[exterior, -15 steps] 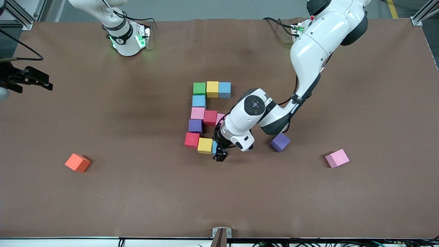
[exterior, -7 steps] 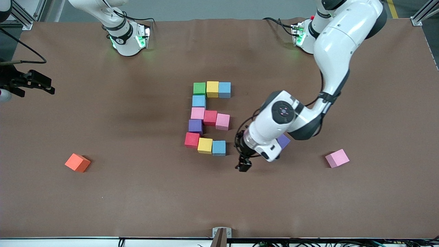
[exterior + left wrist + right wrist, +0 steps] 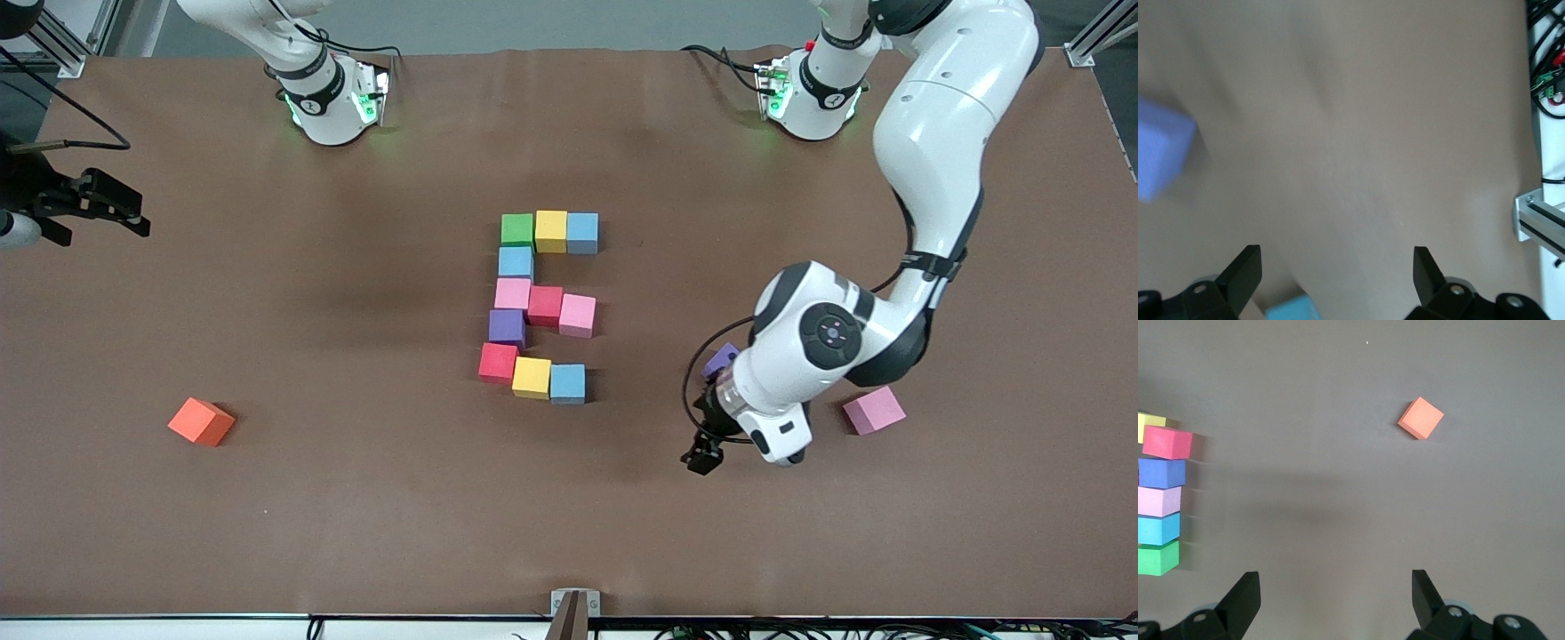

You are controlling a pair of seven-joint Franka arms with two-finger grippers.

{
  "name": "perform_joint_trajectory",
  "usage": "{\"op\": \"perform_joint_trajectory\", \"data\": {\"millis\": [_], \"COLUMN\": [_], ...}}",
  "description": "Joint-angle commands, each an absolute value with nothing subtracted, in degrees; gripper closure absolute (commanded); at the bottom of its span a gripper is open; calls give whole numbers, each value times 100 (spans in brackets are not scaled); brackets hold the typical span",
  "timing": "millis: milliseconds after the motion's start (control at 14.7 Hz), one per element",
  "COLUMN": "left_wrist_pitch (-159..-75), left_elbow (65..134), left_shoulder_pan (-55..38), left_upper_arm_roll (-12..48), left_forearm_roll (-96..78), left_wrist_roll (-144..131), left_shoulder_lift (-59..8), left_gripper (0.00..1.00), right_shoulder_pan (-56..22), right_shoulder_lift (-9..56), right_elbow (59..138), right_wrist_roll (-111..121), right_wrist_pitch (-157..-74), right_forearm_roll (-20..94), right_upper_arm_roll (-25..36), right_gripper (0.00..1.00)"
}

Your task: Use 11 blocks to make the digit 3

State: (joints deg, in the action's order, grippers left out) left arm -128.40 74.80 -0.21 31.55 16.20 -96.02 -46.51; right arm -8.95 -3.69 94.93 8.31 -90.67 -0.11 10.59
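Eleven touching cubes form the E-like figure (image 3: 533, 302). Its farthest bar is green (image 3: 516, 228), yellow (image 3: 551, 230) and light blue (image 3: 582, 232). Its nearest bar is red (image 3: 497, 362), yellow (image 3: 532, 377) and light blue (image 3: 567, 383). My left gripper (image 3: 702, 460) is open and empty above bare table, toward the left arm's end from the figure. In the left wrist view (image 3: 1335, 267) nothing lies between its fingers. My right gripper (image 3: 107, 209) waits open and empty at the right arm's end of the table. The right wrist view (image 3: 1335, 587) shows the figure's edge (image 3: 1161, 500).
A loose purple cube (image 3: 722, 359) lies partly under the left arm and shows in the left wrist view (image 3: 1158, 157). A loose pink cube (image 3: 874, 410) lies toward the left arm's end. An orange cube (image 3: 201, 421) lies toward the right arm's end and shows in the right wrist view (image 3: 1421, 417).
My left gripper has drawn away from the light blue cube at the end of the nearest bar and swung toward the left arm's end. The cube stays in place. The right gripper barely moved.
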Motion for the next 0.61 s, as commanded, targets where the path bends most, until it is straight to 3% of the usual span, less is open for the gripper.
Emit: {"op": "perform_joint_trajectory", "data": {"millis": [0,341,545], "left_wrist_pitch": [-12412,-11488,-11268], "left_elbow": [7620,7620,7873], "left_shoulder_pan": [210,457,527], "left_upper_arm_roll": [3173,3164,2849], "left_forearm_roll": [1932,2127,2031], "left_wrist_roll": [-8521,-6235,-4848], "left_shoulder_lift": [-4342,-3868,-3211], "left_gripper": [0,0,0], "right_shoulder_pan": [-949,-896,-888], "right_shoulder_lift": [-598,-685,-686], "right_elbow": [9765,9756,9738], "right_wrist_roll": [817,809,809], "right_wrist_pitch": [-9176,-9097,-9053], "right_forearm_roll": [-185,-185,-185], "right_upper_arm_roll": [1072,1116,1142], "right_gripper": [0,0,0]}}
